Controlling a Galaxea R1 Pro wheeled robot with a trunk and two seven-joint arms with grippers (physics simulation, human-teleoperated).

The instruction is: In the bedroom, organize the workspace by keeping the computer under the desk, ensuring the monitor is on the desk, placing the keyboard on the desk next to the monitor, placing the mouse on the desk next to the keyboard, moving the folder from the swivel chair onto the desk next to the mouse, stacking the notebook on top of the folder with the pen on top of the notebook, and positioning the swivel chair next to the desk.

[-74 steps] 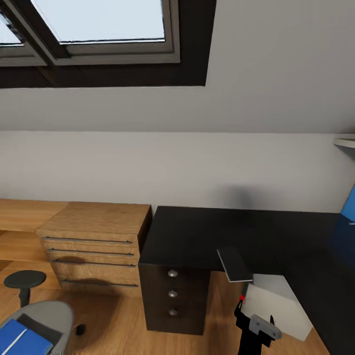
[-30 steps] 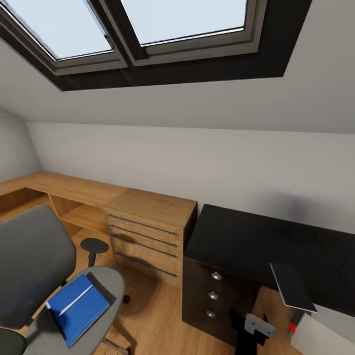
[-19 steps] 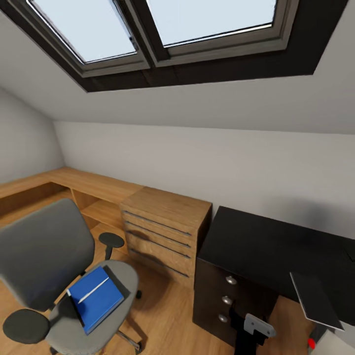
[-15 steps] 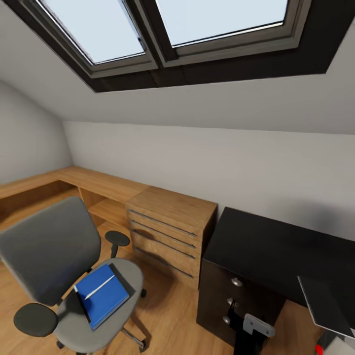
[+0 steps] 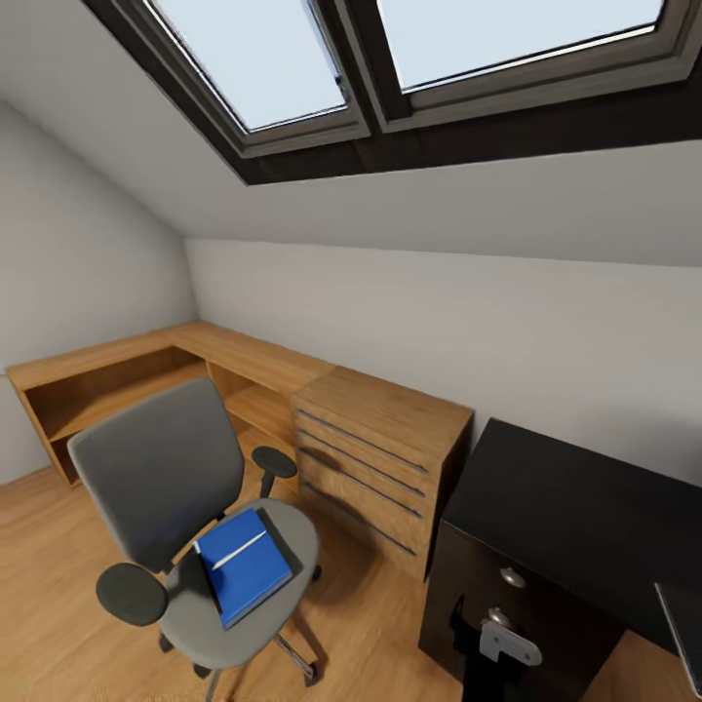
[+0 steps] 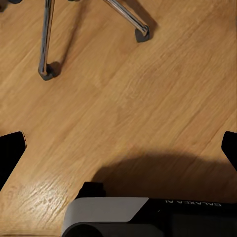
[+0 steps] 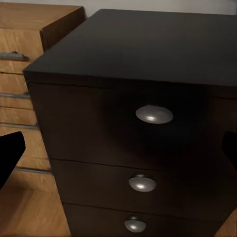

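Note:
The swivel chair [image 5: 161, 478], grey with black armrests, stands on the wood floor at lower left. On its seat lies the blue folder [image 5: 244, 580], and a thin pale pen [image 5: 239, 550] rests across it. I cannot make out the notebook. The black desk [image 5: 575, 497] is at lower right, its drawer unit [image 7: 148, 148] with round silver knobs right in front of my open right gripper [image 7: 118, 153]. My left gripper [image 6: 118, 150] is open over bare floor near the chair's metal legs [image 6: 47, 44]. The computer, monitor, keyboard and mouse are out of view.
A light wood chest of drawers [image 5: 385, 458] stands between chair and desk, joined to a low wood shelf [image 5: 107, 380] along the wall. Sloped wall and roof window [image 5: 409, 58] are above. A thin dark slab [image 5: 682, 624] pokes in at the lower right edge.
The whole view has swung left: the chair and folder have come fully into view, while the desk has slid right and the white tower has left the frame. Nothing itself has moved.

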